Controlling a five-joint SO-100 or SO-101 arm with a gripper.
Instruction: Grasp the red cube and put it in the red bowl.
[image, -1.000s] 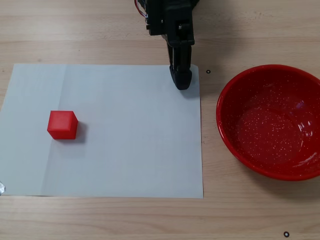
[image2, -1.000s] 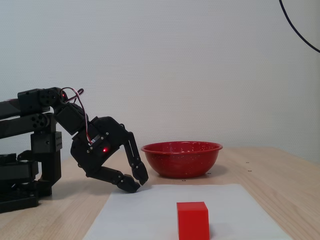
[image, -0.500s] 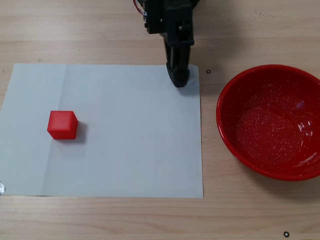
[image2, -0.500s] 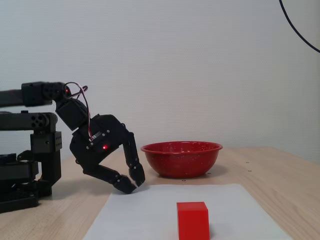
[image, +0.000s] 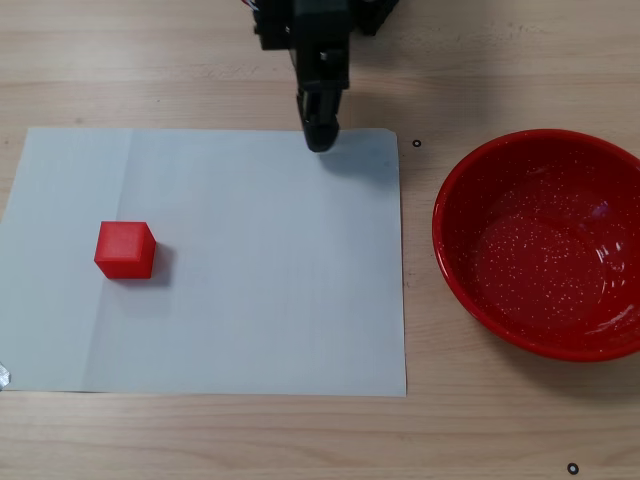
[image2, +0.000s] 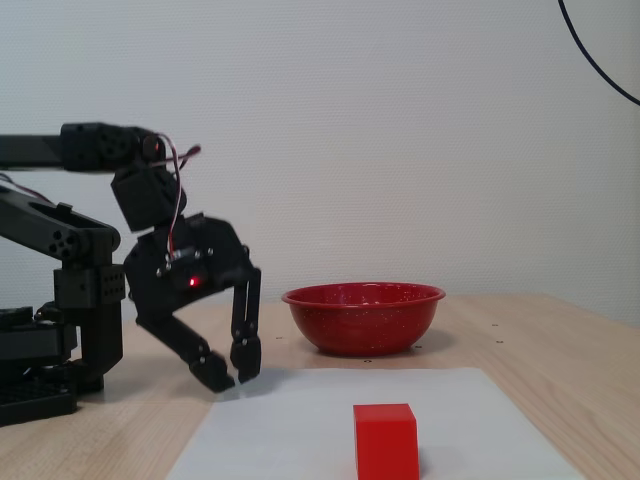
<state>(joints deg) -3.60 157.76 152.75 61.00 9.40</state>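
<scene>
Gripper (image: 319, 140) has swung over the last sec: in the top-down fixed view its tip sat near the sheet's upper right corner and now hangs further left along the top edge of the white paper (image: 250, 300), i.e. turning toward the cube side. In the side-on fixed view the gripper (image2: 232, 379) has tipped from a forward slant to pointing nearly straight down, w/ the upper arm raised, tips just off the table at the paper's far edge.

Claw state: fingers (image2: 246, 352) a little apart, a narrow gap between the tips, nothing in it (about the same slight opening as before, so no real spread for a grasp yet).

Red cube (image: 125, 249) hasn't budged, sits on the left part of the sheet in the top-down view, well apart from the gripper; in the side view the cube (image2: 385, 441) is nearest the camera. Red bowl (image: 540, 243) unmoved on bare wood to the right of the paper, empty.

Meaning for the task: this reads as early approach, arm re-aiming from rest toward the cube. Nothing grasped. Prob needs more leftward swing, reach out over the sheet, and a wider opening before it can straddle the cube
</scene>
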